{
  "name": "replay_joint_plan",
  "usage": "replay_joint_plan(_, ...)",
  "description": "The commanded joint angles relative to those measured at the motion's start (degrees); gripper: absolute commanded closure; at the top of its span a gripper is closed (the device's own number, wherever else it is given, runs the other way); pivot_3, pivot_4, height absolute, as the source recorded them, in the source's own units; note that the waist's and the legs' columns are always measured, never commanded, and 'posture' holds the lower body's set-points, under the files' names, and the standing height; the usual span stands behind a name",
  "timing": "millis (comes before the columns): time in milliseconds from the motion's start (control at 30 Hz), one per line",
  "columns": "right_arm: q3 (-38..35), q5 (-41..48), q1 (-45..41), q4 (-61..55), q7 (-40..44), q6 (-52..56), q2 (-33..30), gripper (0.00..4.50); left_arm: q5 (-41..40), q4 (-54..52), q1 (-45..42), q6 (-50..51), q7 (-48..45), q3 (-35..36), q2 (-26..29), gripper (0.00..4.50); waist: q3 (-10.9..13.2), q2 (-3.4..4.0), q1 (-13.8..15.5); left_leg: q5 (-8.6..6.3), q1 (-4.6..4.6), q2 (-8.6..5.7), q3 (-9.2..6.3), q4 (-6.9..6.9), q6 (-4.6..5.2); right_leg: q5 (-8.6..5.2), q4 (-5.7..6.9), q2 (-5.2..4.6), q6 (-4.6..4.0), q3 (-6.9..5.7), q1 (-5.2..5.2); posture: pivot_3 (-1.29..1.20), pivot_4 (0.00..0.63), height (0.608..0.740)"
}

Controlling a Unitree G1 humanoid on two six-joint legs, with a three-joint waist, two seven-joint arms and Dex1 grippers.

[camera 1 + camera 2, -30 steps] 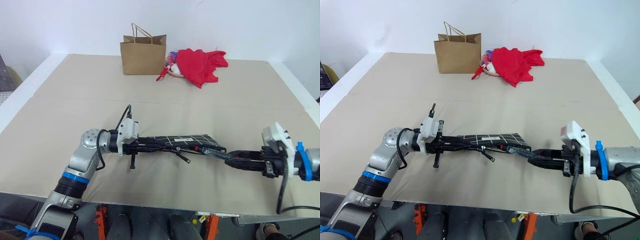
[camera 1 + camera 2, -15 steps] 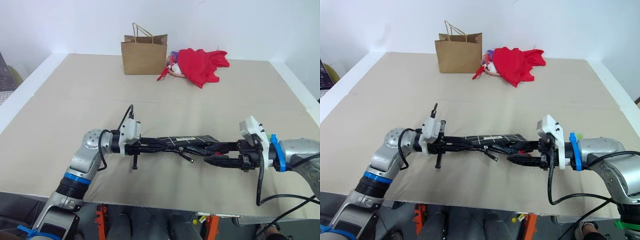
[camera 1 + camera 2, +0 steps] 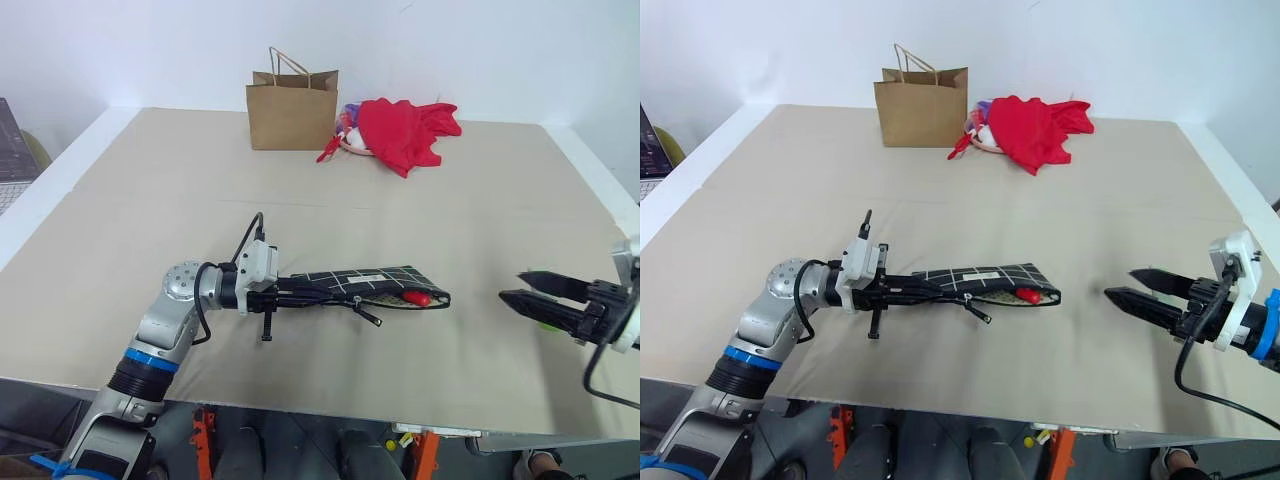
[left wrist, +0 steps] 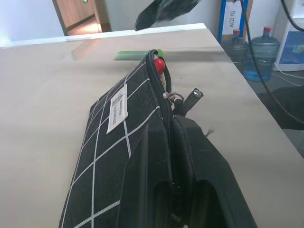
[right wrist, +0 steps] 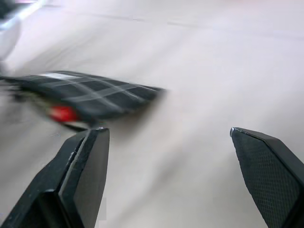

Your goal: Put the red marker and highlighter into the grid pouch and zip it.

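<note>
Black left fingers (image 4: 171, 156) clamped on grid pouch (image 3: 365, 282), right fingers (image 3: 1130, 287) wide apart, holding nothing

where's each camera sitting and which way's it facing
Left eye, right eye: on the head, looking forward and down over the table; both arms show; left end effector clamps the grid pouch, right end effector open beside it.
Left wrist: looks along its shut fingers over the pouch to the red marker at its mouth.
Right wrist: looks between its open fingers at the pouch.
Shared by all: pouch and marker's red end.
</note>
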Motion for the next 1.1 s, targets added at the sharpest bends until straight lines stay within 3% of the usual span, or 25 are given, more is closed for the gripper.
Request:
replay_joint_plan(33,-2.44,-5.19,-1.72,-1.84,-14.64,-3.92,6.43,0.12,-0.27,-1.11,-0.75,-0.87,0.09,1.00,0.28,4.50,-0.03,0.08,-0.03,0.00,0.00,-0.01,0.01,-0.02,0.00,0.00,0.00,-0.01,0.00,0.01,-0.01,0.00,0.150,0.740)
replay_joint_plan(333,-0.56,-17.89,-0.74,1.98,-37.91,-9.82,20.38,0.12,0.12,-0.94,-1.08,-1.10,0.09,0.68,-0.01,4.50,-0.08,0.18,0.06,0.01,-0.03,-0.03,-0.04,-0.09,0.01,-0.03,0.00,-0.02,-0.01,-0.02,-0.02,0.00,0.150,0.740)
replay_joint_plan(500,0.47,-18.44,0.21,2.49,-39.78,-9.60,22.56,0.12,0.24,-1.13,-0.81,-1.12,0.07,0.63,0.11,4.50,-0.12,0.21,0.07,0.02,-0.01,-0.04,-0.03,-0.08,0.01,-0.02,0.00,-0.03,-0.03,-0.01,0.01,0.00,0.150,0.740)
replay_joint_plan(600,2.07,-19.85,1.34,2.90,-40.09,-9.85,22.28,0.91,0.34,-1.01,-0.80,-1.16,0.11,0.67,0.16,4.50,-0.13,0.19,0.08,0.02,0.05,-0.04,-0.03,-0.07,0.01,-0.03,0.00,-0.03,-0.03,-0.01,0.10,0.00,0.150,0.740)
replay_joint_plan(633,2.65,-20.39,1.61,3.12,-40.26,-9.78,21.88,1.39,0.38,-0.82,-0.95,-1.18,0.15,0.71,0.13,4.50,-0.13,0.14,0.08,0.02,0.10,-0.04,-0.03,-0.07,0.02,-0.03,0.00,-0.03,-0.03,-0.01,0.16,0.00,0.150,0.740)
replay_joint_plan(700,3.72,-20.66,2.04,3.05,-39.33,-10.25,21.12,2.21,0.49,-0.53,-1.16,-1.33,0.19,0.75,0.08,4.50,-0.14,0.08,0.09,0.02,0.26,-0.04,-0.03,-0.07,0.01,-0.06,-0.03,-0.03,-0.06,-0.01,0.35,0.00,0.150,0.740)
replay_joint_plan(767,5.20,-21.31,2.76,2.36,-38.07,-11.05,20.29,3.36,0.57,-0.24,-1.33,-1.48,0.18,0.76,0.01,4.50,-0.15,0.04,0.17,0.02,0.29,-0.04,-0.04,-0.06,0.01,-0.15,-0.05,-0.03,-0.21,0.00,0.43,0.00,0.150,0.740)
replay_joint_plan(900,7.09,-21.71,3.62,0.76,-35.23,-12.95,18.55,3.38,0.66,0.17,-1.56,-1.67,0.11,0.78,-0.14,4.50,-0.15,0.03,0.18,0.02,0.30,-0.06,-0.04,-0.06,0.01,-0.20,-0.05,-0.04,-0.26,0.00,0.45,0.00,0.150,0.740)
replay_joint_plan(1033,6.53,-11.66,2.05,-6.35,-21.66,-13.56,15.04,3.38,0.73,0.71,-1.94,-1.77,-0.10,0.78,-0.23,4.50,-0.12,0.06,-0.02,0.01,0.31,-0.05,-0.04,-0.12,0.02,-0.17,-0.05,-0.04,-0.11,0.00,0.43,0.00,0.150,0.740)
replay_joint_plan(1100,5.63,-6.23,1.18,-9.76,-12.49,-12.98,10.36,3.38,0.66,0.87,-2.12,-1.75,-0.45,0.79,-0.16,4.50,-0.06,0.19,-0.60,0.00,0.30,-0.05,-0.03,-0.18,0.03,-0.16,-0.04,-0.03,-0.10,0.01,0.39,0.00,0.150,0.740)
